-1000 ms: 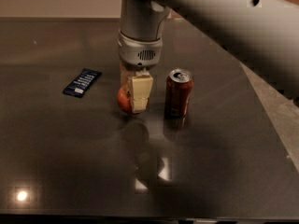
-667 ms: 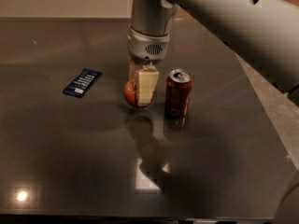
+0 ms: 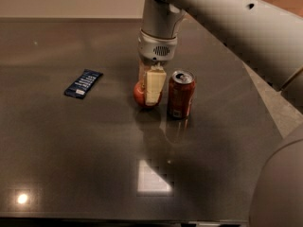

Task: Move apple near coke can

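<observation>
The red apple (image 3: pixel 140 94) sits at the middle of the dark table, mostly hidden behind a cream finger. My gripper (image 3: pixel 149 96) comes straight down from above and is opening around the apple, with one finger (image 3: pixel 154 85) across its front. The apple seems to rest on or just above the table. The coke can (image 3: pixel 181 94), red with a silver top and a small white label patch, stands upright just right of the apple, a narrow gap apart.
A flat dark blue snack wrapper (image 3: pixel 83 83) lies on the table (image 3: pixel 94 164) to the left. My arm (image 3: pixel 236 27) reaches in from the upper right. The table's right edge (image 3: pixel 265 112) runs diagonally past the can.
My gripper has carried the apple to the right, closer to the coke can. The can and the wrapper have stayed put.
</observation>
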`<control>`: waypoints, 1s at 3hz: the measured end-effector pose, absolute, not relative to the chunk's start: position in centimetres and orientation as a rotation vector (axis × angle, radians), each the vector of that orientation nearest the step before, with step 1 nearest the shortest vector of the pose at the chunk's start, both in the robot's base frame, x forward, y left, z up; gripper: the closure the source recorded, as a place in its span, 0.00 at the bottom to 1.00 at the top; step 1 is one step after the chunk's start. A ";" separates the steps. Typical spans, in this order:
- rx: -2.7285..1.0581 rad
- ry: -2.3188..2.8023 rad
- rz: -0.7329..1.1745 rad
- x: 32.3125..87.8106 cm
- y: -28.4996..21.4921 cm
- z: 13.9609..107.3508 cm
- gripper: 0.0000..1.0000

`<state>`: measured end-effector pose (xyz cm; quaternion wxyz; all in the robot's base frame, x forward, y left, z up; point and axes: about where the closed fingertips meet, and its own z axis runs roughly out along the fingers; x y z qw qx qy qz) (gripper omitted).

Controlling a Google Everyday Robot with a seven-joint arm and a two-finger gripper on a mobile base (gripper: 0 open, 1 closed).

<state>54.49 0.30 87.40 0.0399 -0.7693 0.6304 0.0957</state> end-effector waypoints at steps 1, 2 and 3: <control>-2.358 1.962 0.308 54.6 -0.2 86.2 0.12; -2.358 1.973 0.317 54.6 -0.4 85.7 0.00; -2.367 1.928 0.314 54.5 0.3 87.5 0.00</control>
